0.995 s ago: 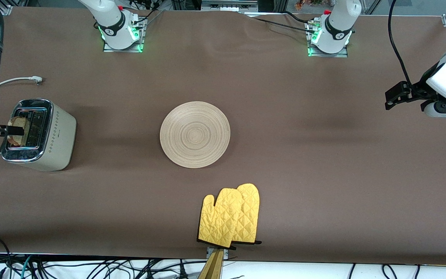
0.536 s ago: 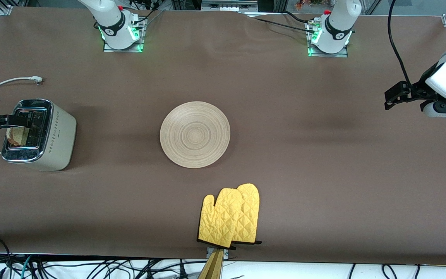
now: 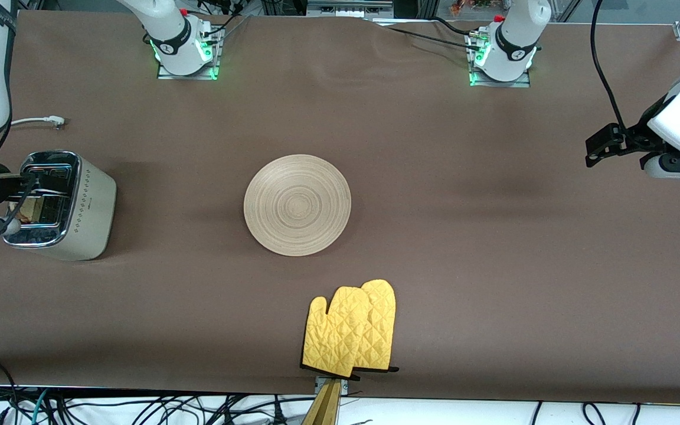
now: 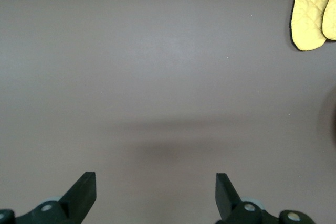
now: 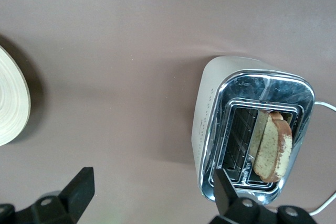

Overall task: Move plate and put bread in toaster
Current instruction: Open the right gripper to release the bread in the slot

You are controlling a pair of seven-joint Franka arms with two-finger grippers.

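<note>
The cream-white toaster (image 3: 74, 206) stands at the right arm's end of the table. The bread (image 3: 28, 209) sits in one of its slots, leaning; the right wrist view shows the slice (image 5: 270, 145) inside the chrome-topped toaster (image 5: 207, 124). My right gripper (image 3: 12, 188) is open and empty above the toaster's outer end; in its wrist view (image 5: 152, 190) one finger overlaps the toaster's corner. The round light-wood plate (image 3: 297, 205) lies at the table's middle, and its edge shows in the right wrist view (image 5: 10, 103). My left gripper (image 3: 598, 147) waits open and empty over bare cloth at the left arm's end (image 4: 155, 187).
A pair of yellow oven mitts (image 3: 352, 330) lies nearer to the front camera than the plate, by the table edge, and shows in the left wrist view (image 4: 315, 9). The toaster's white cord and plug (image 3: 39, 121) lie farther from the camera than the toaster.
My right gripper let go of the bread, which sank into the toaster slot. The gripper then drew back and rose over the toaster's outer end. The left arm barely moved.
</note>
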